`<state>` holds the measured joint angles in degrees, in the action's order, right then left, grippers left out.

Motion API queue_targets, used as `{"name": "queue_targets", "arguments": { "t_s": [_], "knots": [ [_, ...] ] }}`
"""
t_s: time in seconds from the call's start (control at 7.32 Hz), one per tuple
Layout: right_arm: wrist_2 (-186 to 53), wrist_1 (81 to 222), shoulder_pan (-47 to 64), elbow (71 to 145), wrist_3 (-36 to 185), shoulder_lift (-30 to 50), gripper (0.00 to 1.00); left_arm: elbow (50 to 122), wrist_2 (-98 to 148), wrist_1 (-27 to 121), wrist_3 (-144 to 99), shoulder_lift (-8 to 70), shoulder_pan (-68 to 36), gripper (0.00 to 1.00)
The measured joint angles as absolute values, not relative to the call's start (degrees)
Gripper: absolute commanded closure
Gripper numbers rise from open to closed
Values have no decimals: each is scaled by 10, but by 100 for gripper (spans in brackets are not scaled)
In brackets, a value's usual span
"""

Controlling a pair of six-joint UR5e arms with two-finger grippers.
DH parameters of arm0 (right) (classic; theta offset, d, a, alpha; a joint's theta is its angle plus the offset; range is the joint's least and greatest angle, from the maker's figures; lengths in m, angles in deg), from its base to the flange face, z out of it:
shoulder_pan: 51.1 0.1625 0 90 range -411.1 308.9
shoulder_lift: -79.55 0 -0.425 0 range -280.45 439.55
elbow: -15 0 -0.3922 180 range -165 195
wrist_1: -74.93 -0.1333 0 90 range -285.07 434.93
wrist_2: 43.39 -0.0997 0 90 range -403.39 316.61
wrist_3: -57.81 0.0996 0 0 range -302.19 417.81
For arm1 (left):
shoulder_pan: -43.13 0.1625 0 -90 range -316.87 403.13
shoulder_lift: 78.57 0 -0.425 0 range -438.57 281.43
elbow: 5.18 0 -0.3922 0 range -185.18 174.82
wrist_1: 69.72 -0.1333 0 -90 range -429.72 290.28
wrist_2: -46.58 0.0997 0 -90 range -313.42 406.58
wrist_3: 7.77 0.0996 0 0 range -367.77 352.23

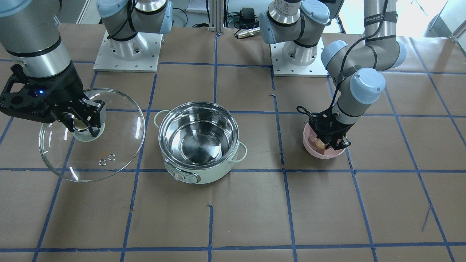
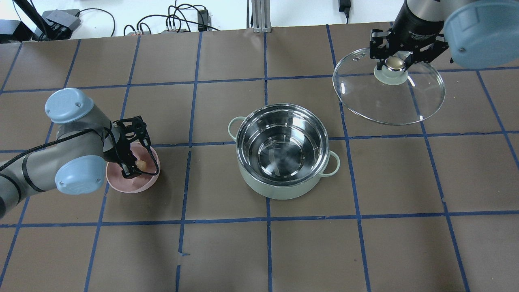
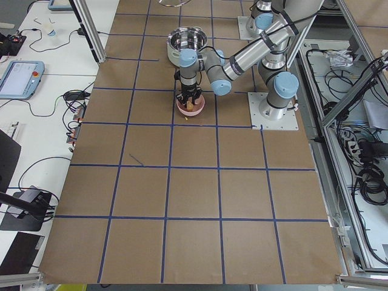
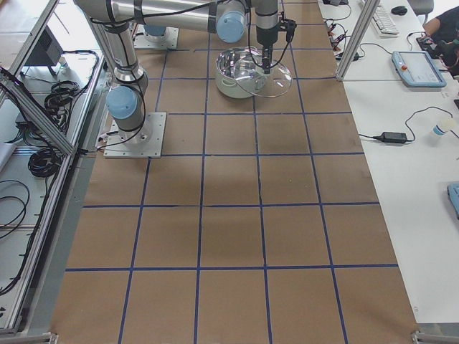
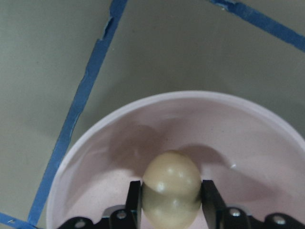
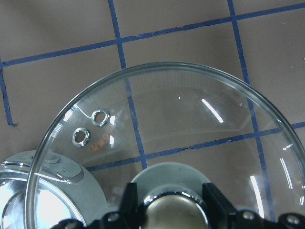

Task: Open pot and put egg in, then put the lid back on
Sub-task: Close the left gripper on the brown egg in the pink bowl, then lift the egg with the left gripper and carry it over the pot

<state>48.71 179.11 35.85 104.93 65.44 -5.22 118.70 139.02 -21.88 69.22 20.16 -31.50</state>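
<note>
On the bench (image 2: 227, 251), right jaws are pinching the lid (image 2: 389, 101) aside so left jaws, squeezing the egg (image 5: 171, 191), can reach the pot (image 2: 279, 190).

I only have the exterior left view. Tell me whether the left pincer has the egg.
Observer: The left wrist view shows the left pincer with a finger pressed against each side of the egg, low inside the pink bowl.
Operator: Report where the lid is.
Observer: The right pincer is closed on the knob of the lid, which the overhead view shows held aside from the pot.
Operator: Check the pot's inside.
Observer: Overhead, its steel interior is bare; nothing lies in it.
</note>
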Motion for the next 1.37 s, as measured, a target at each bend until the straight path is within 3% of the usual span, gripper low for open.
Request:
{"name": "queue_targets", "arguments": {
  "t_s": [0.82, 1.37],
  "knots": [
    [486, 1790, 360, 1051, 654, -54, 64, 1011, 1329, -19, 466, 156, -348, 82],
    [486, 1796, 358, 1049, 645, -52, 64, 928, 1314, -6, 154, 178, -513, 81]
  ]
}}
